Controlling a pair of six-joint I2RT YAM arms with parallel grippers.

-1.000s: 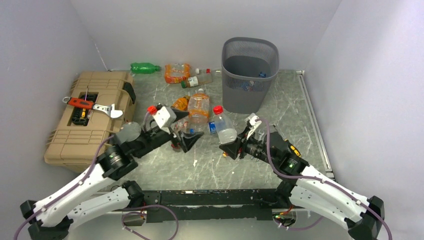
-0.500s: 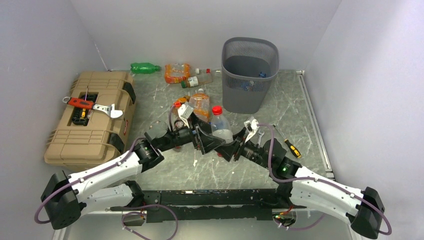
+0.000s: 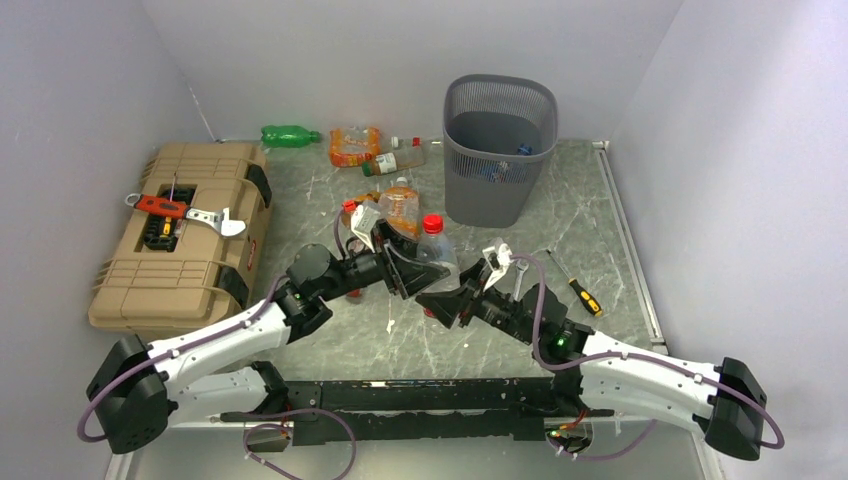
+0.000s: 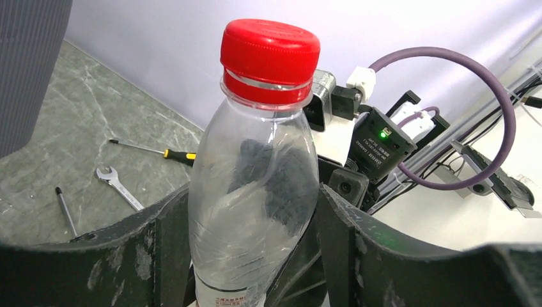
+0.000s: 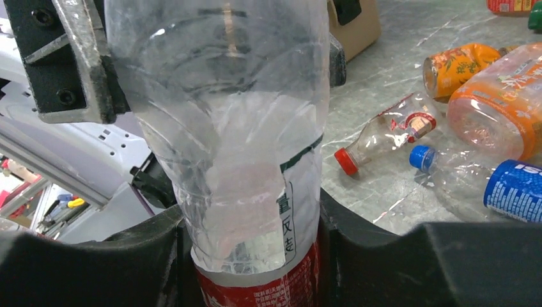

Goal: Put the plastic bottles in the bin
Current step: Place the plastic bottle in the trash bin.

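A clear plastic bottle (image 3: 437, 256) with a red cap and red label stands upright between both arms, above the table's middle. My right gripper (image 3: 447, 298) is shut on its labelled lower part (image 5: 255, 256). My left gripper (image 3: 413, 262) is shut on the bottle's upper body (image 4: 255, 179), both fingers against its sides, just under the cap. Several more bottles lie behind: a green one (image 3: 290, 135), a flattened orange one (image 3: 355, 147), an orange-tinted one (image 3: 400, 205) and a small clear one with a red cap (image 5: 383, 137). The dark grey mesh bin (image 3: 490, 195) stands at the back right.
A tan toolbox (image 3: 185, 250) sits at the left with a red-handled wrench on its lid. A black-and-orange screwdriver (image 3: 578, 290) lies right of the arms, with a wrench (image 4: 118, 187) near it. White walls close in three sides.
My left arm swung right, away from the bottles on the table, and its jaws closed onto the bottle that my right gripper holds. The right arm shifted left with that bottle.
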